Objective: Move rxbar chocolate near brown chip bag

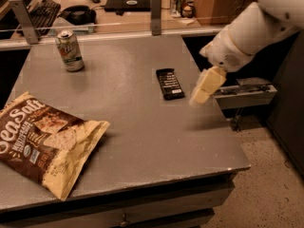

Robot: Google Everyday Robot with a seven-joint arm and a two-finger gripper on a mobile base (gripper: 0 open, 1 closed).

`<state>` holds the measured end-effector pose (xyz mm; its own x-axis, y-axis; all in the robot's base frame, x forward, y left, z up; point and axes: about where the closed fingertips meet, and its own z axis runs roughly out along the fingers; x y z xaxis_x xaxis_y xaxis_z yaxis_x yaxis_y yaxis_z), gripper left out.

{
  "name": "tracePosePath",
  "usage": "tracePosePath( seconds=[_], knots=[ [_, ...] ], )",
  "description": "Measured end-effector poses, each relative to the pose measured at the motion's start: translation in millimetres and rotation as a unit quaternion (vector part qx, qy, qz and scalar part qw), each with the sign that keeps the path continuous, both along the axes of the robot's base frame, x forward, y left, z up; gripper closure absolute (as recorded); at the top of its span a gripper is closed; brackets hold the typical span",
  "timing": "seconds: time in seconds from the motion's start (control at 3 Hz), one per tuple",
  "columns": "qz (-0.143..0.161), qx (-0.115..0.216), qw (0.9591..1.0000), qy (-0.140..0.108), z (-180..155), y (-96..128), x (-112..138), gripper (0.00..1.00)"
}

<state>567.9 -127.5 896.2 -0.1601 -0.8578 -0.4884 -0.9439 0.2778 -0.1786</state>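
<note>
The rxbar chocolate [169, 83], a small flat black bar with white lettering, lies on the grey table [142, 127] right of centre. The brown chip bag [45, 141], with "Sea Salt" lettering, lies at the table's front left. My gripper [198, 97] hangs from the white arm [247, 30] coming in from the upper right. It is just right of the bar, above the table's right side, not touching it.
A green-silver soda can [69, 50] stands at the back left of the table. A rail with posts [156, 6] runs along the far edge, with a desk, keyboard and laptop behind. A metal bracket [247, 93] and floor lie to the right.
</note>
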Motion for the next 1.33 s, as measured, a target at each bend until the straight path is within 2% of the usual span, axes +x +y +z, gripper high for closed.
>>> tracePosePath(
  seconds=[0.33, 0.67, 1.0, 1.33],
  knots=[
    [0.017, 0.046, 0.9988, -0.001, -24.3, 42.3, 25.3, 0.0],
    [0.026, 0.061, 0.9978, -0.007, -41.3, 59.4, 40.5, 0.0],
    [0.031, 0.078, 0.9964, -0.01, -58.5, 69.3, 50.0, 0.18],
    [0.031, 0.09, 0.9954, -0.011, -64.0, 75.8, 59.1, 0.49]
  ],
)
